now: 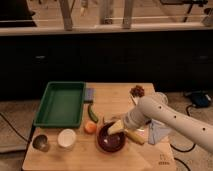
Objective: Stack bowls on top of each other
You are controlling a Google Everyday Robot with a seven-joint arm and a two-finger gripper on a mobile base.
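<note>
The pincer hangs over the far rim of the maroon bowl, at the front of the table — whether it is wide, narrow or holding the rim I cannot tell. The white bowl and the grey metal bowl stand apart to the left, and nothing is stacked yet.

The risk, in my judgement, is that the glossy bowl may slip if it is caught by the rim only. An orange lies just beside it, toward the white bowl, and could be pushed. Also, the biggest bowl would sit badly on a smaller one.

The table is light wood and carries a green tray; behind it stands a dark wall — the room is dim.
</note>
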